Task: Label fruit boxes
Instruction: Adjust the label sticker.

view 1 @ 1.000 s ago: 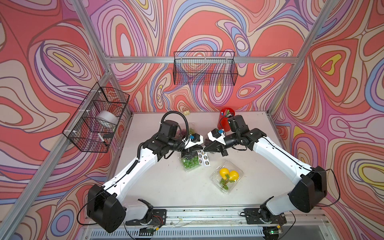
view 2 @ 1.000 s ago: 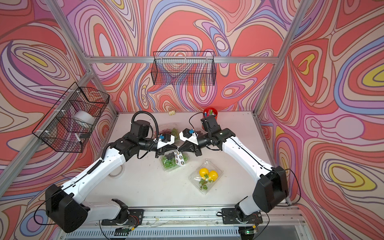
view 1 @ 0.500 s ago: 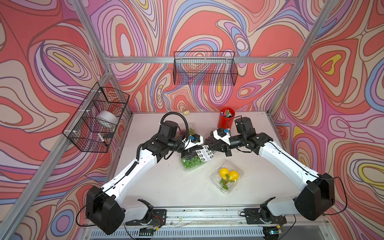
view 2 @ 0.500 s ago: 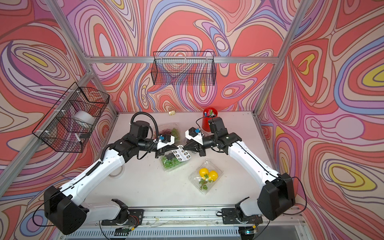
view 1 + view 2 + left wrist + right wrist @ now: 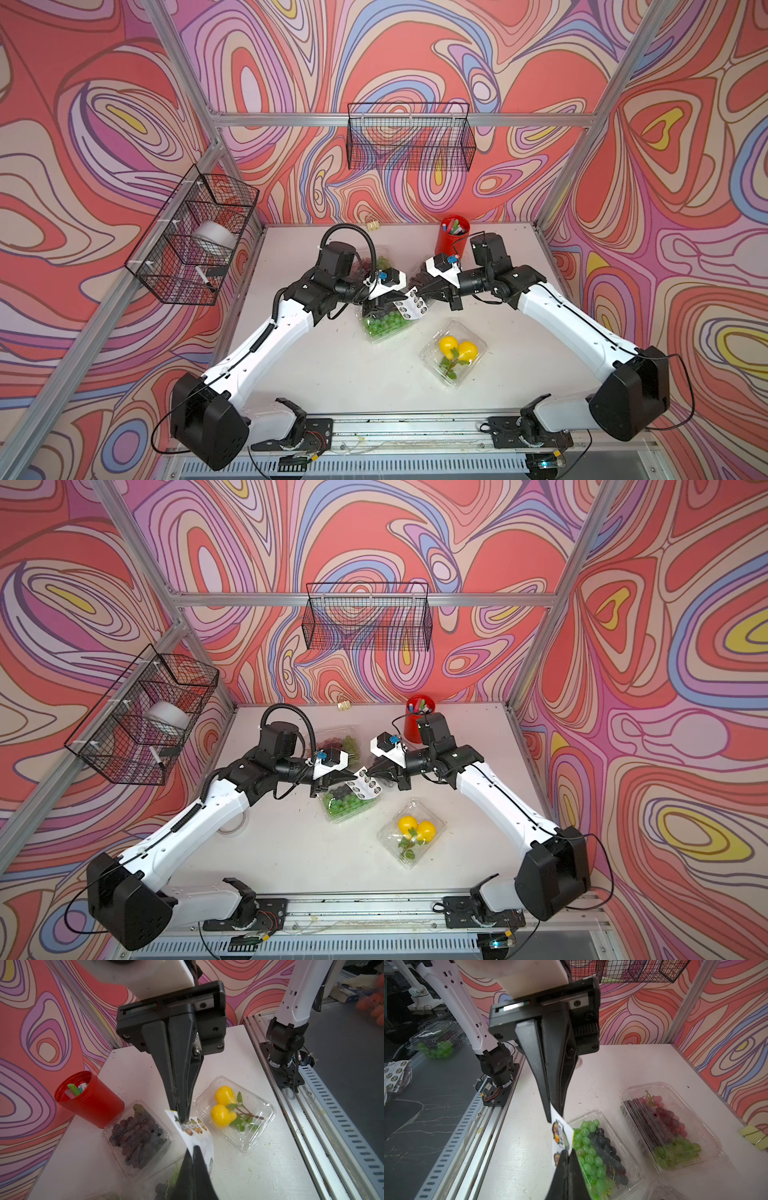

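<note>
One table [image 5: 316, 374], four fruit boxes [image 5: 670, 1124] on it, one sticker sheet [image 5: 409, 308] held above
Mixed grape box [image 5: 384, 326] mid-table, lemon box [image 5: 455, 353] nearer the front, two more behind; left gripper [image 5: 401, 297] and right gripper [image 5: 420, 296] both clamped on opposite ends of the sticker sheet just over the mixed grapes; best held taut, peeled slowly, no tugging

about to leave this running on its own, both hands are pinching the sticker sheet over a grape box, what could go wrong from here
1. The left hand and right hand are both shut on opposite ends of the small sticker sheet. Pulling apart could tear it or slip it from one grip.
2. Their tips nearly meet, so a small misstep could knock them together.
3. The sheet hangs curled over the green-and-dark grape box. If dropped, it would likely land there.
</note>
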Controlling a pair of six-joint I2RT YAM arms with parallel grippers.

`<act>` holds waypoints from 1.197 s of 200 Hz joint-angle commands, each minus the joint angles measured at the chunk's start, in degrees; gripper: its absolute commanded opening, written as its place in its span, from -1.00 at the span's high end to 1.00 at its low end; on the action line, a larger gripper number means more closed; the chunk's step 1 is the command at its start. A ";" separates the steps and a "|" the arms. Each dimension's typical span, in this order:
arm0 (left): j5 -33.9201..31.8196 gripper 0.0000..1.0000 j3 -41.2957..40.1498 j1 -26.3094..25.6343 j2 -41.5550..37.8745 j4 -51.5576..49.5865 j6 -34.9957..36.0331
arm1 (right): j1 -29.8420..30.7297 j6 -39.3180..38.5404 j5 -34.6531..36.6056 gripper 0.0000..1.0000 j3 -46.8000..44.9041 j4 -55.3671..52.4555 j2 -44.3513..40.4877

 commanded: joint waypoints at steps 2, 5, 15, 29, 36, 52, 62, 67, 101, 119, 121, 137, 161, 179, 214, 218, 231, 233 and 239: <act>2.50 1.00 -0.40 -0.45 0.31 3.69 -1.88 | 0.02 -1.76 -1.37 1.00 1.07 -1.17 0.59; 2.39 1.00 -0.41 -0.45 0.36 3.87 -1.92 | -0.01 -2.18 -1.68 1.00 1.18 -1.50 0.67; 2.18 1.00 -0.42 -0.41 0.40 4.11 -1.93 | 0.03 -2.92 -2.52 1.00 1.34 -2.20 0.84; 2.47 1.00 -0.42 -0.45 0.57 4.45 -2.14 | 0.03 -3.43 -3.09 1.00 1.50 -2.55 1.07; 2.82 1.00 -0.42 -0.44 0.73 4.58 -2.34 | -0.04 -3.41 -3.09 1.00 1.45 -2.46 1.23; 2.95 1.00 -0.33 -0.43 0.93 4.80 -2.79 | 0.03 -3.37 -3.33 1.00 1.70 -2.29 1.52; 2.91 1.00 -0.42 -0.41 1.02 4.89 -2.89 | 0.03 -3.26 -3.40 1.00 1.72 -1.82 1.61; 2.95 1.00 -0.48 -0.43 1.08 5.04 -2.96 | 0.03 -3.01 -3.36 1.00 1.71 -1.40 1.68; 2.75 1.00 -0.36 -0.60 1.59 5.09 -3.49 | 0.03 -2.69 -3.78 1.00 2.05 -0.87 2.20; 1.37 1.00 -0.33 -0.82 1.72 5.11 -3.89 | 0.02 -2.80 -3.91 1.00 1.96 -1.12 2.22; 1.21 1.00 -0.33 -0.82 1.72 5.11 -4.00 | -0.02 -2.80 -3.82 1.00 1.89 -1.21 2.22; -0.23 1.00 -0.06 -1.11 1.74 6.88 -5.27 | 0.02 -1.44 -2.38 1.00 1.75 -0.58 2.19; -2.17 1.00 -0.58 -1.42 1.07 7.76 -8.93 | -0.03 4.71 4.84 0.85 0.05 3.92 0.24; -5.23 1.00 -1.91 -1.94 -0.07 9.53 -12.70 | 0.03 8.01 11.82 0.59 -2.45 7.09 -2.87; -12.24 1.00 -2.96 -3.73 -0.92 11.12 -20.74 | 0.08 13.99 24.16 0.39 -8.00 12.94 -10.52; -12.80 1.00 -2.92 -3.99 -0.92 11.02 -21.29 | 0.13 14.15 24.90 0.39 -8.75 13.53 -11.62; -14.62 1.00 -3.16 -4.81 -0.83 11.08 -22.89 | 1.04 13.48 26.12 0.37 -10.54 14.87 -14.05; -14.79 1.00 -3.21 -4.96 -0.83 11.09 -23.10 | 1.23 13.35 26.23 0.37 -10.77 15.03 -14.40; -15.42 1.00 -3.18 -5.31 -0.76 11.17 -23.64 | 1.87 12.71 26.67 0.36 -11.18 15.26 -15.01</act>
